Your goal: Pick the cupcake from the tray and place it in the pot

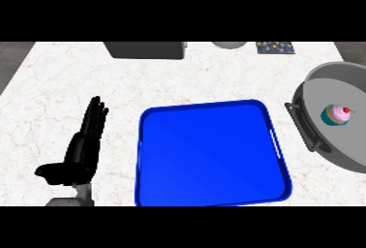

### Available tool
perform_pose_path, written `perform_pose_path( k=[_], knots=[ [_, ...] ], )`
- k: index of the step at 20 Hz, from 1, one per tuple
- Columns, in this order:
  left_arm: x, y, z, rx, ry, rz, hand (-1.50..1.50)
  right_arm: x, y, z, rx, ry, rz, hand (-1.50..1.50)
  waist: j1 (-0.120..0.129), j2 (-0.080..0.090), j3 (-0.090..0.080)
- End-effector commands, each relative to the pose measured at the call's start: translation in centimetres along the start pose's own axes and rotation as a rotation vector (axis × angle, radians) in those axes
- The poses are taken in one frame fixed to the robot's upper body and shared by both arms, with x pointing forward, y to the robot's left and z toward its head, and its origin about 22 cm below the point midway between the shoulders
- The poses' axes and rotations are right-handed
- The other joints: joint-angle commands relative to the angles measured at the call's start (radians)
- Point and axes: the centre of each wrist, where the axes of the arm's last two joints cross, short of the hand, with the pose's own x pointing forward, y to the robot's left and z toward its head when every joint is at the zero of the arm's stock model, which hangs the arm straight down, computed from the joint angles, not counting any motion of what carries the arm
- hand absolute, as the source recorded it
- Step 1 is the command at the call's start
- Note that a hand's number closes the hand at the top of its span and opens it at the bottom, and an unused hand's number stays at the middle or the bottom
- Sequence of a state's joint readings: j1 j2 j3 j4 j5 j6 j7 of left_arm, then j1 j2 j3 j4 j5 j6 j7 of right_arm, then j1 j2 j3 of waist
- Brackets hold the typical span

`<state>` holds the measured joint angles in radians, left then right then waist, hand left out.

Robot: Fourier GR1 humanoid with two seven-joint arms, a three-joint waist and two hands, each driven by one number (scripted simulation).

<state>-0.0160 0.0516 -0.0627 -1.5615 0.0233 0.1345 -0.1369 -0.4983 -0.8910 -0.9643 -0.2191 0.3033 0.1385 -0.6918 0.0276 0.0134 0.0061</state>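
Cupcake (337, 115) is seen inside the pot (314, 82), right; tray (214, 160) bare. Placement judged done. Left hand (84, 140) rests, fingers released; right hand unseen.

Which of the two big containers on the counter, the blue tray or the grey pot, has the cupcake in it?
The grey pot at the right edge holds the cupcake. The blue tray in the middle holds nothing.

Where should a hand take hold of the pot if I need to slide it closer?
Grip the dark side handle on the grey pot, coming from the tray side. The handle juts out from the pot's left wall toward the tray, with bare counter beside it. The cupcake sits upright inside, so probably keep the pot level.
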Motion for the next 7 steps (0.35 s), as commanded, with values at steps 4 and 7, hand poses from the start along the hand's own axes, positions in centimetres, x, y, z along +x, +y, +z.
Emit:
perform_pose_path(
  k=[4, 7],
  knots=[
    [0.7, -0.3, 0.0, -0.002, 0.016, -0.007, 0.0, -0.4, -2.6, 1.0, -0.127, 0.007, -0.039, -1.5, -0.001, -0.001, 0.001],
    [1.0, -0.2, 0.1, -0.016, -0.013, -0.001, 0.0, 0.1, -4.1, 1.1, -0.173, 0.006, -0.045, -1.5, 0.005, 0.001, 0.003]
  ],
)
